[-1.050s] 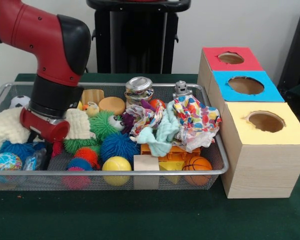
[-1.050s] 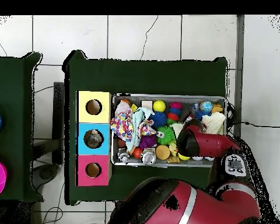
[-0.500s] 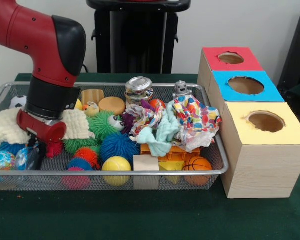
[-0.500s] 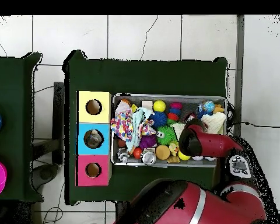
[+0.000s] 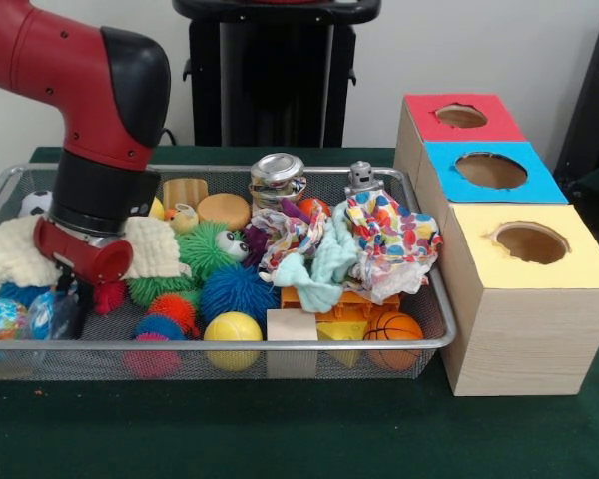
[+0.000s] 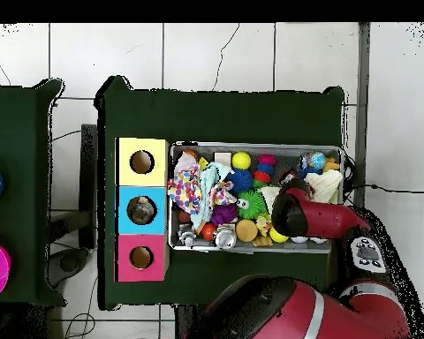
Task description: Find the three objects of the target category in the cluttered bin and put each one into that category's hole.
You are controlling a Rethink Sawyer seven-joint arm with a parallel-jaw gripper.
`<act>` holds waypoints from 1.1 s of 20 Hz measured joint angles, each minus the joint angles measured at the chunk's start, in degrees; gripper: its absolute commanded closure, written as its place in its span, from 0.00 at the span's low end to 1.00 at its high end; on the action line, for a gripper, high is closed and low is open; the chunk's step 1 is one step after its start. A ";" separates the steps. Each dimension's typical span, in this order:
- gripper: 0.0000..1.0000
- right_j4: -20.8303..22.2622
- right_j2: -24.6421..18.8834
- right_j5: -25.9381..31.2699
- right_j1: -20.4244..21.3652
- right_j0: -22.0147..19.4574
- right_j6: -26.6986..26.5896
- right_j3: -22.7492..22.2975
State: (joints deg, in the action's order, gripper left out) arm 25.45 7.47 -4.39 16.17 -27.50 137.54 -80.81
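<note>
At the left end of the wire mesh bin (image 5: 280,345) the red and black arm (image 5: 100,110) comes down among the toys, its gripper (image 5: 72,291) sunk low between a cream fuzzy cloth (image 5: 10,254) and a small red spiky ball (image 5: 108,295); the dark tip is buried in clutter, and the claw is closing, but I cannot tell whether it has anything. Just beside it, against the front wall, lie a globe-patterned ball (image 5: 0,319) and a clear and blue plastic packet (image 5: 25,296). Toward the middle sit a green fuzzy ball with an eye (image 5: 195,254), a blue spiky ball (image 5: 237,289) and a yellow ball (image 5: 233,329), with a wooden block (image 5: 293,325) touching the front wall. Behind them stand a metal tin (image 5: 278,177) and a small grey robot figure (image 5: 360,178). Patterned cloths (image 5: 379,239) are heaped at the right end over orange plastic pieces, beside a small basketball (image 5: 393,327). Right of the bin stands the wooden box row: yellow hole (image 5: 531,241) nearest, blue hole (image 5: 491,170) next, red hole (image 5: 461,116) farthest.
</note>
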 measured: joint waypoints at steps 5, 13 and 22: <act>1.00 0.01 -2.23 0.01 1.86 -1.91 0.00 -2.28; 1.00 -0.27 -6.77 0.38 7.25 -5.94 0.00 -9.26; 1.00 -1.93 -13.06 4.61 11.59 -11.82 0.00 -16.82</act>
State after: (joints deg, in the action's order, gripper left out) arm 23.53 -5.58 0.22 27.76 -39.32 137.54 -97.63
